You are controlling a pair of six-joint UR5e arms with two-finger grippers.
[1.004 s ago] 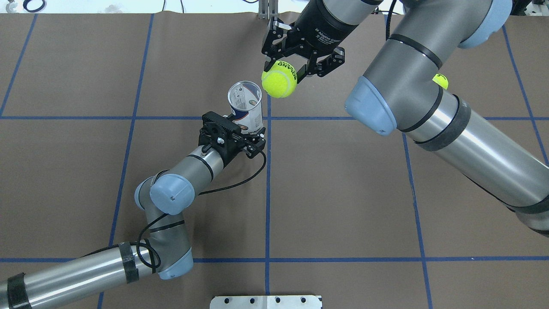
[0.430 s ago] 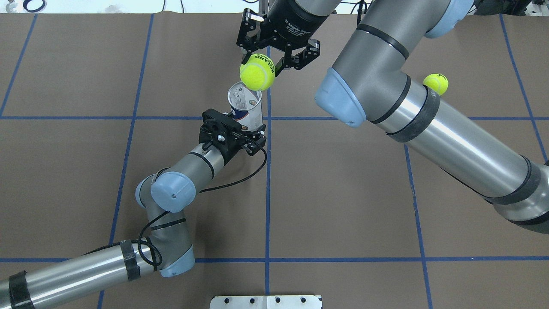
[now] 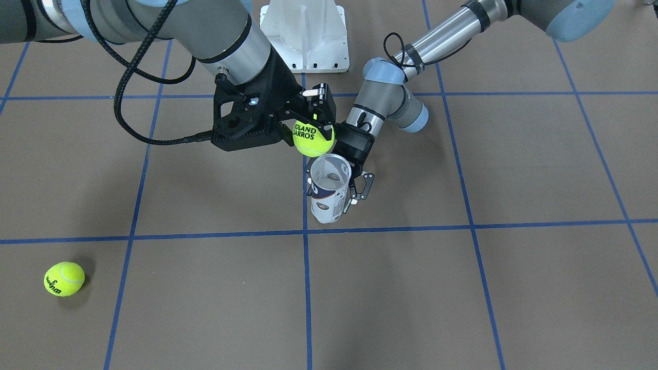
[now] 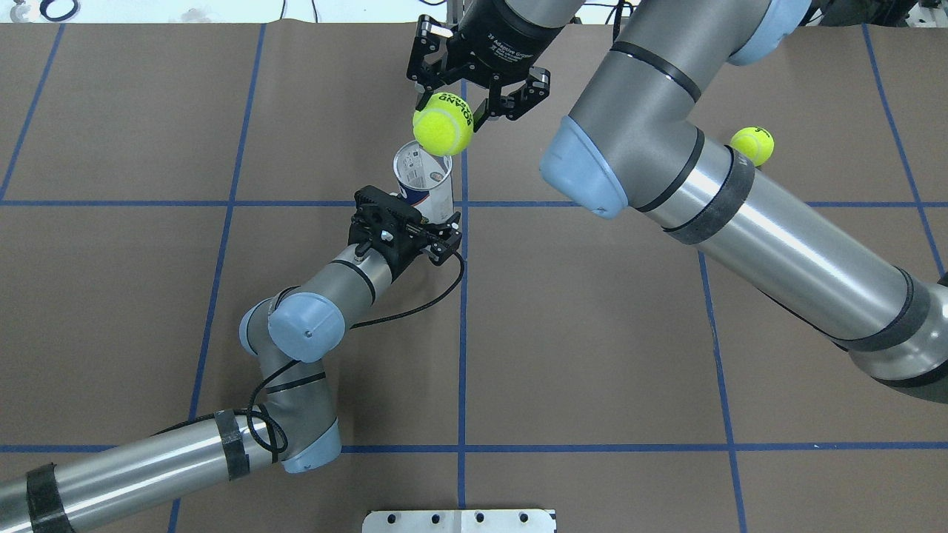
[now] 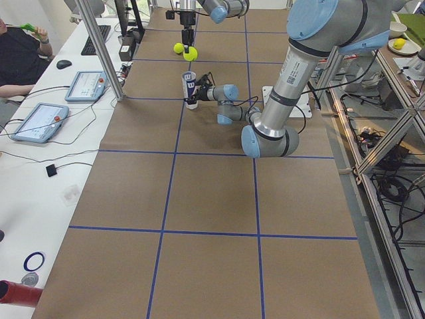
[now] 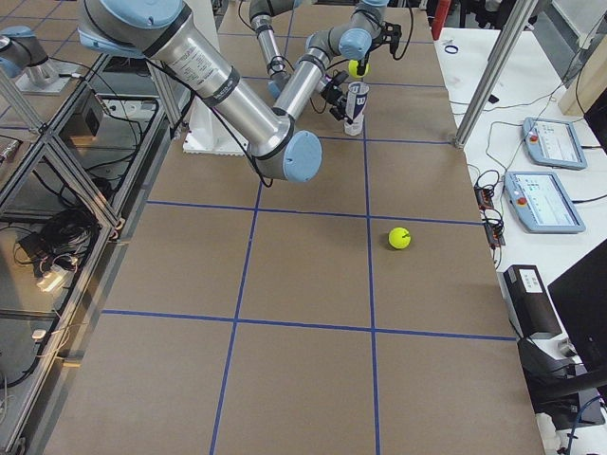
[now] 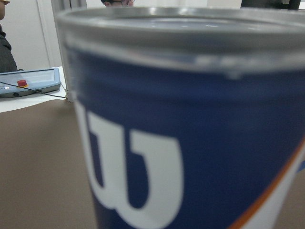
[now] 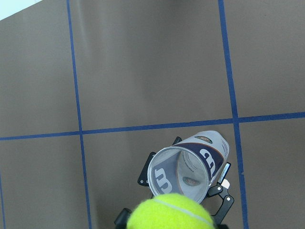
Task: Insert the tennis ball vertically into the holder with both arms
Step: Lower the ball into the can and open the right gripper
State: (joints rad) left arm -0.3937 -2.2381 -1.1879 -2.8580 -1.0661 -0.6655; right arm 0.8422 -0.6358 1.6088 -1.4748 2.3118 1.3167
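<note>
Now R gripper (image 4: 446, 117) fingers are clamped on the tennis ball (image 4: 443, 124), hanging just above the open mouth of the holder (image 4: 424, 183), not yet in; L gripper (image 4: 433, 231) fingers are only starting to close round the holder low down, can standing mouth-up on the table (image 4: 592, 333). A 2nd ball (image 4: 752, 145) lies well apart, by the R forearm (image 4: 778, 229) in overhead view. Vs 1 s ago, held ball has come across from the holder's right to over its mouth.

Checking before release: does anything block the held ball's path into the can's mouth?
Nothing visible. The can is uncovered; the ball in the right tool hangs just above its rim, and the left tool is starting to close round it lower down.
</note>
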